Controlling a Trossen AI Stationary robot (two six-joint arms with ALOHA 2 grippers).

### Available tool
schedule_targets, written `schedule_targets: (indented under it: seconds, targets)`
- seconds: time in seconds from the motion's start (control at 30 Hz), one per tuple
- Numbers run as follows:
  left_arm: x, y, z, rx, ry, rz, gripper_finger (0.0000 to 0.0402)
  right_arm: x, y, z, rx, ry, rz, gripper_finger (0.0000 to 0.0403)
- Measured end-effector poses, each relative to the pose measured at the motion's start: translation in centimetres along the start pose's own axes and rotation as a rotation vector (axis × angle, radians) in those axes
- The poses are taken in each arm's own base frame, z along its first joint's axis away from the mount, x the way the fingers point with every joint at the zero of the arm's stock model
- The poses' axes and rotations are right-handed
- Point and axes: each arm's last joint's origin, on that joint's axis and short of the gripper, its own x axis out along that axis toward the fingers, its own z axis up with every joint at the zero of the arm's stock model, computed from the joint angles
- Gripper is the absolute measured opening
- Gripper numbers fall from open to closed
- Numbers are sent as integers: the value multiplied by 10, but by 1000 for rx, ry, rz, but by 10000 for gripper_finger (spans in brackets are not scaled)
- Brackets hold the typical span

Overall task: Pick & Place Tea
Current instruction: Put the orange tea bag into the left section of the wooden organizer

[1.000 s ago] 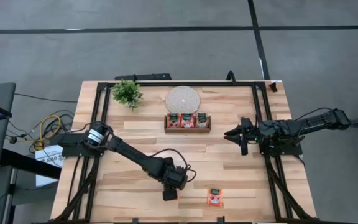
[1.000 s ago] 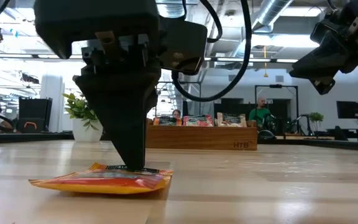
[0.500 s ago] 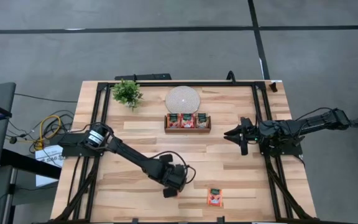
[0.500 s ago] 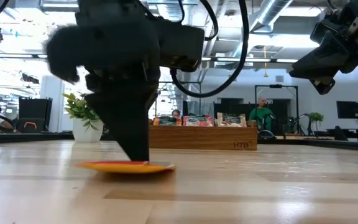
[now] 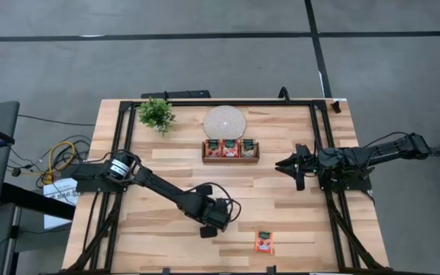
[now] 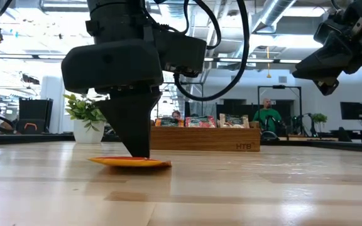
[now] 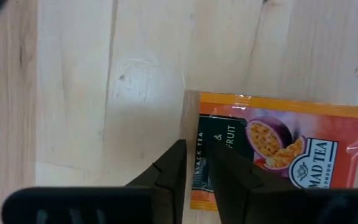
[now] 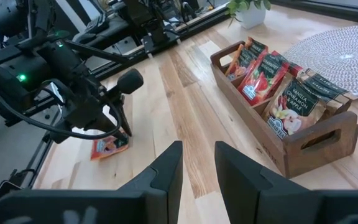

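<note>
A red-orange tea sachet (image 7: 278, 149) with a dark label lies on the wood near the table's front, left of centre. My left gripper (image 5: 207, 231) points down on it and hides it in the high view; the low view shows it as a thin orange strip (image 6: 115, 162). A second sachet (image 5: 264, 242) lies flat on the table to its right. The brown wooden tray (image 5: 230, 159) holds more sachets standing on edge. My right gripper (image 5: 279, 163) hangs open above the table's right side, holding nothing. My left gripper has closed in on the sachet's dark-labelled end (image 7: 199, 140), the end farthest from the brand mark. One fingertip (image 7: 178, 163) sits at that edge and the other (image 7: 227, 169) on the sachet's face. The fingers come from above, pointing steeply down. The sachet lies about flat under them.
A round white woven disc (image 5: 224, 121) and a small potted plant (image 5: 156, 113) stand at the table's far side, behind the tray. A dark frame (image 5: 318, 137) runs along the table's edges. Bare wood lies between the two sachets and the tray.
My left gripper has tipped, and its fingertips have swung a little toward the table's far edge. The sachet under them has slid the same way. In the low view it has gone from a puffy packet to a thin flat strip.
</note>
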Motion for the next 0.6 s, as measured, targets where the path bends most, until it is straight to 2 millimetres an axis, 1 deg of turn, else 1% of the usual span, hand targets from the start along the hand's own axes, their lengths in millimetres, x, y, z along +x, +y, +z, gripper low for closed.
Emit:
schedule_targets:
  seconds: [0.33, 0.6]
  targets:
    - [0, 0, 1, -1, 14, -49, 42, 0, 0, 0, 0, 0, 0, 86]
    - [0, 3, 5, -33, 3, -65, 4, 0, 0, 0, 0, 0, 1, 86]
